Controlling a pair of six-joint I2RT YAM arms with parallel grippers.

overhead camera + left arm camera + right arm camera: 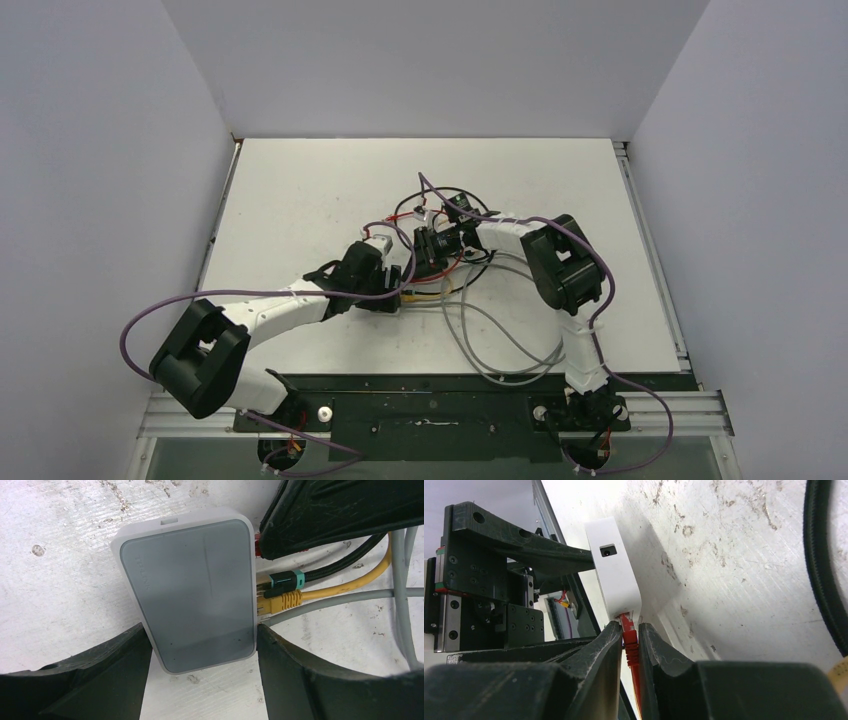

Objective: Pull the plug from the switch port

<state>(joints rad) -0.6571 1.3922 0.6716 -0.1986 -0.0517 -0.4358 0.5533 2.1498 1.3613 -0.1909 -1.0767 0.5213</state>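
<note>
From the top camera you are seeing the switch (378, 241) held just above the white table (300, 190) just left of centre. The left gripper (382, 268) is sitting at its 9 o'clock and the right gripper (418, 248) at its 1 o'clock, with grey cables (500, 345) looping toward 5 o'clock.

In the left wrist view, faint lettering, seemingly TP-LINK, is running along the lid near 9 o'clock. The left fingers (110, 675) are pinching the switch's near end from both sides. At 3 o'clock a teal-banded black plug (284, 580) and a yellow plug (282, 600) are sitting in ports. A right finger (340, 510) at 1 o'clock is hiding most of the red plug (257, 545).

In the right wrist view, the right gripper is clamping that red plug at the switch's 6 o'clock edge, and the left gripper's body is filling 9 o'clock.
</note>
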